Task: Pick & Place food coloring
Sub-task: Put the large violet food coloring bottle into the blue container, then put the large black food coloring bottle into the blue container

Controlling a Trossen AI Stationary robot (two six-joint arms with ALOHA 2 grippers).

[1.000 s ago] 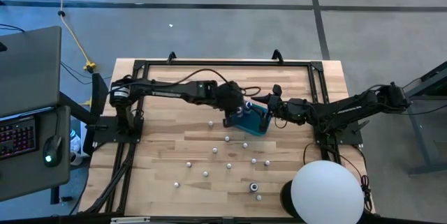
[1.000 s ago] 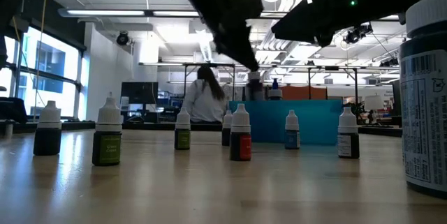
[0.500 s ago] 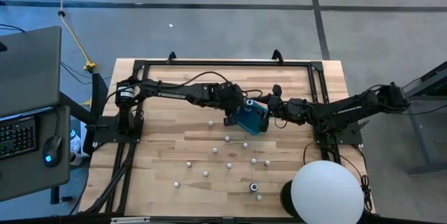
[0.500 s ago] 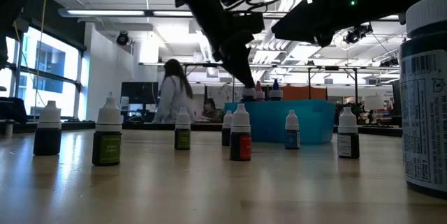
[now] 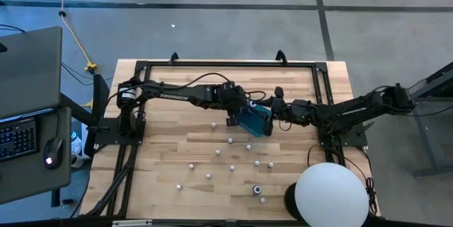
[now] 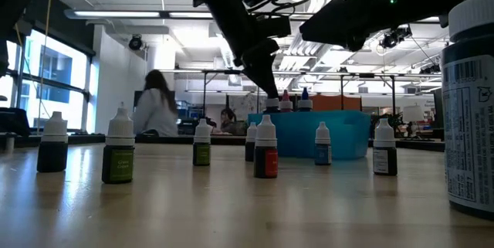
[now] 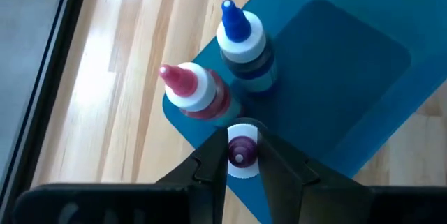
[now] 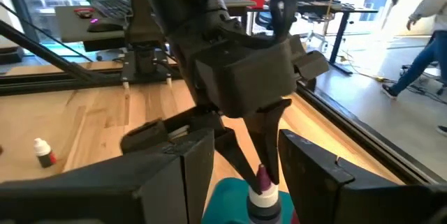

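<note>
Where box (image 7: 335, 77) sits, three bottles (image 7: 242, 151) inside

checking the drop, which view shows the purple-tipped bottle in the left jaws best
The left wrist view: the purple-tipped bottle sits between the left gripper jaws, inside the teal box. The right wrist view shows its tip from the side; the high and low views barely show it.

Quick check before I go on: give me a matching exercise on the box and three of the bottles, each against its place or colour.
Things:
1 box
2 pink-tip bottle
3 purple-tip bottle
4 green bottle

Place or colour:
A on the bare table
B between the left gripper's jaws
C teal
D in the box, clear of the jaws

Pairs: 1-C, 2-D, 3-B, 4-A
</note>
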